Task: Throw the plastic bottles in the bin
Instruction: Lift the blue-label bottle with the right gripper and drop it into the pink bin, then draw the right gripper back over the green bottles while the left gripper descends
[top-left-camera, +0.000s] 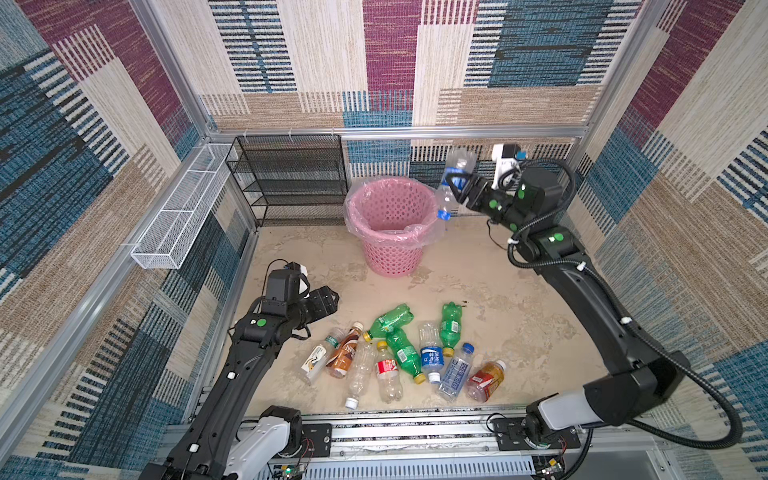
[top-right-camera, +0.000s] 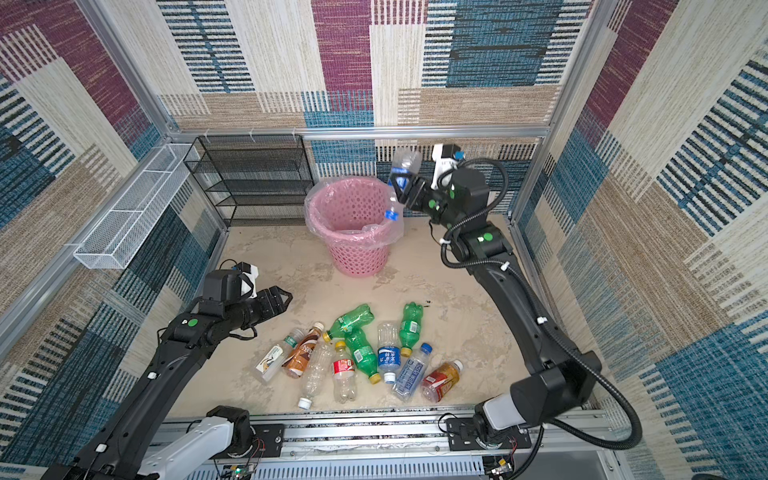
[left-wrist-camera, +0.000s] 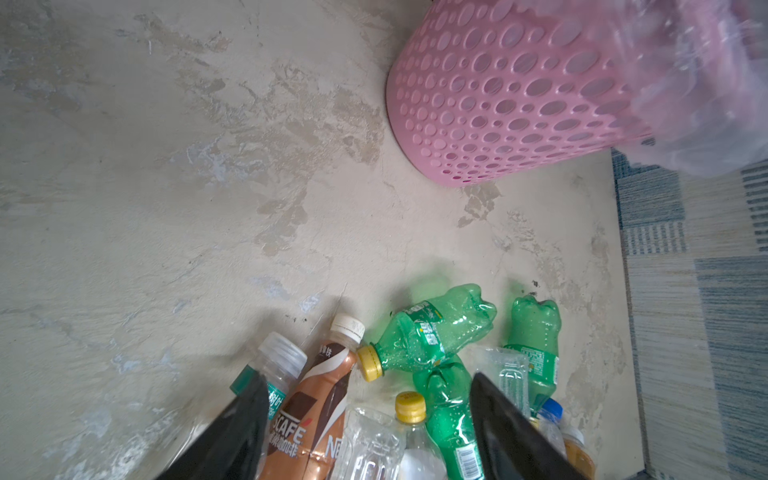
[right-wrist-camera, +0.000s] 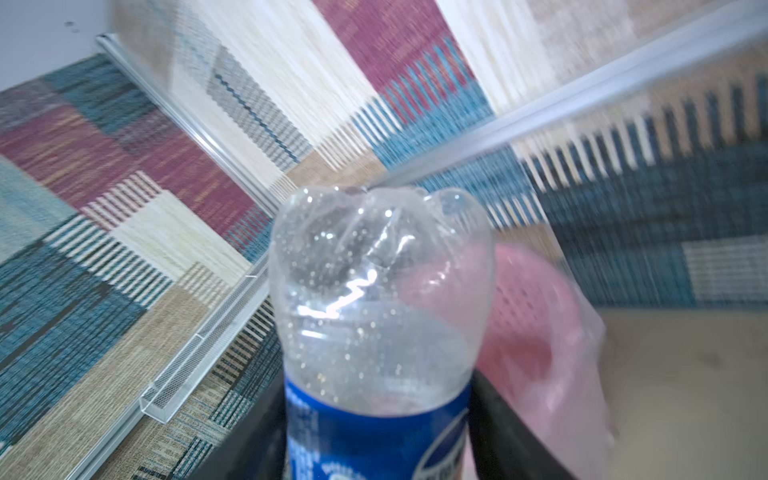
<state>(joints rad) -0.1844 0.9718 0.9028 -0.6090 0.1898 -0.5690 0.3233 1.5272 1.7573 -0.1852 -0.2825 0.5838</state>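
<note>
Below and beside the right claw (top-left-camera: 456, 183), the bin (top-left-camera: 390, 257) stands open; the claw pinches a bottle (top-left-camera: 460, 160) at its blue label, cap down by the rim, best moved inward before release.

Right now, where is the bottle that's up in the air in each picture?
Both top views: the bottle is at the right edge of the bin, cap down.
Left wrist: not in it.
Right wrist: close up, in front of the bin.
Shared landmark: the pink bin shows in all four.
</note>
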